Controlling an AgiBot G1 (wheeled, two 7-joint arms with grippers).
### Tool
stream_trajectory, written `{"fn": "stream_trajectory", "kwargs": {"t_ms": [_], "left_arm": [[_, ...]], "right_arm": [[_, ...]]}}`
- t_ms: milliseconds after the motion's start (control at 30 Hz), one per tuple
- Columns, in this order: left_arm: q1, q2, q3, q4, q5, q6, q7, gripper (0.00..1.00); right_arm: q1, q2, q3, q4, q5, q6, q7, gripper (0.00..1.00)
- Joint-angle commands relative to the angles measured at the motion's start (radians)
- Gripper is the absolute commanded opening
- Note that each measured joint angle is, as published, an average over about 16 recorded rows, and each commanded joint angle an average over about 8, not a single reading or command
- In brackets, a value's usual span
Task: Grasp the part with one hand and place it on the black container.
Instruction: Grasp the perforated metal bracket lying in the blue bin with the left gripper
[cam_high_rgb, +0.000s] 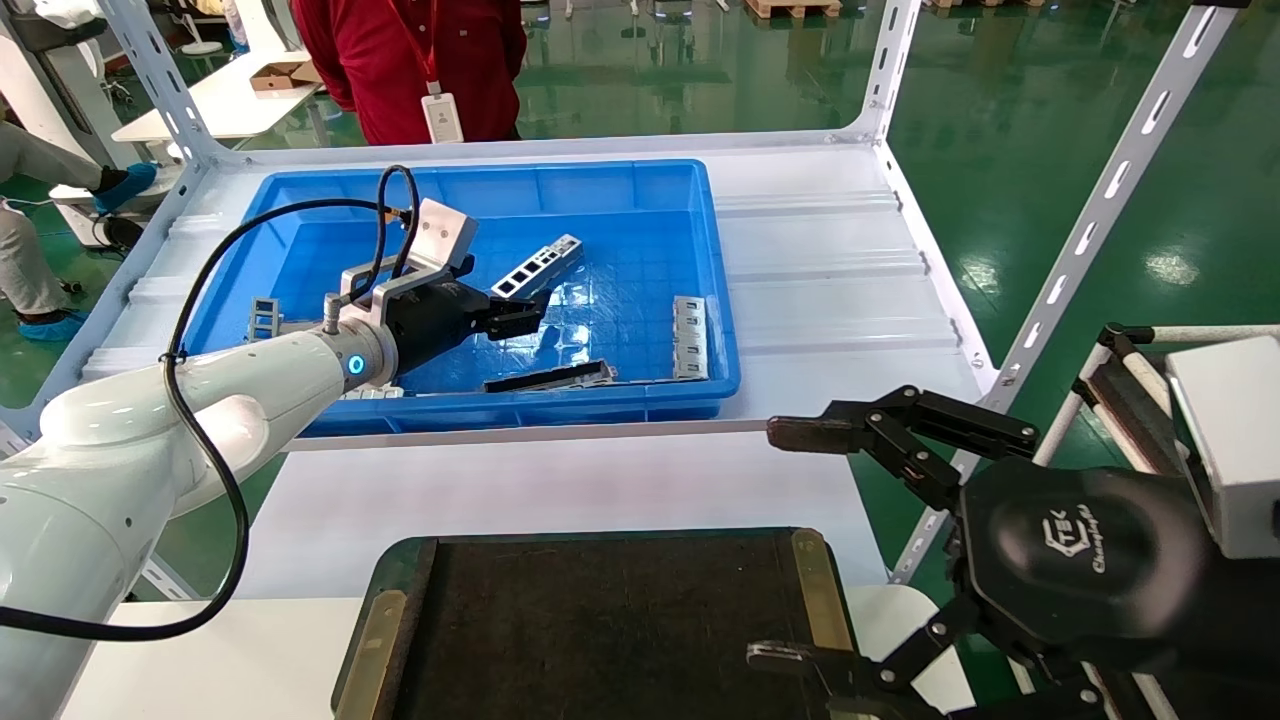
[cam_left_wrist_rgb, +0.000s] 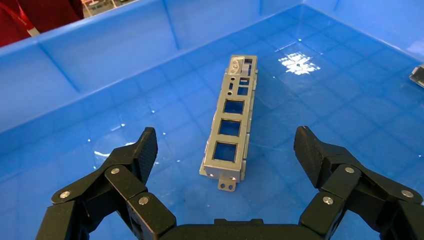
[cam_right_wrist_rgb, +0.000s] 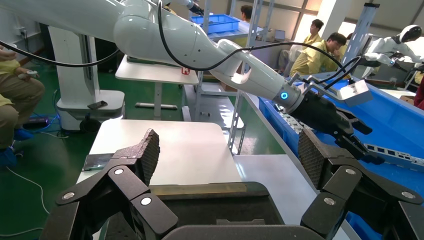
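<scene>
The part (cam_high_rgb: 537, 266), a slim silver-grey bar with square cut-outs, lies flat on the floor of the blue bin (cam_high_rgb: 640, 195). My left gripper (cam_high_rgb: 525, 315) is open inside the bin, just short of the part's near end. In the left wrist view the part (cam_left_wrist_rgb: 231, 125) lies lengthwise ahead of the open left gripper (cam_left_wrist_rgb: 225, 141), apart from both fingers. The black container (cam_high_rgb: 600, 620) sits on the table at the front with brass-coloured strips (cam_high_rgb: 815, 590) on its short sides. My right gripper (cam_high_rgb: 782, 545) is open and empty over the container's right end; it also shows in the right wrist view (cam_right_wrist_rgb: 227, 142).
More metal pieces lie in the bin: a grey bar (cam_high_rgb: 689, 335) at the right, a dark thin strip (cam_high_rgb: 550, 377) by the front wall, another bar (cam_high_rgb: 263, 318) at the left. White slotted shelf posts (cam_high_rgb: 1090, 225) flank the shelf. A person in red (cam_high_rgb: 410, 60) stands behind.
</scene>
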Motion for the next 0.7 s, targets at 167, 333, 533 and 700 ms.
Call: {"fn": "stream_trajectory", "kwargs": {"t_ms": [167, 333, 533, 700], "left_arm": [[0.002, 0.004, 0.001, 0.009, -0.009, -0.002, -0.003, 0.0], [0.006, 0.005, 0.004, 0.009, -0.013, -0.003, -0.006, 0.0], [0.009, 0.005, 0.008, 0.008, -0.018, -0.006, -0.009, 0.0], [0.011, 0.004, 0.012, 0.007, -0.022, -0.009, -0.011, 0.0]], "right_arm": [[0.0, 0.0, 0.0, 0.0, 0.0, 0.0, 0.0, 0.0], [0.0, 0.0, 0.0, 0.0, 0.0, 0.0, 0.0, 0.0], [0.0, 0.0, 0.0, 0.0, 0.0, 0.0, 0.0, 0.0], [0.0, 0.0, 0.0, 0.0, 0.0, 0.0, 0.0, 0.0]]}}
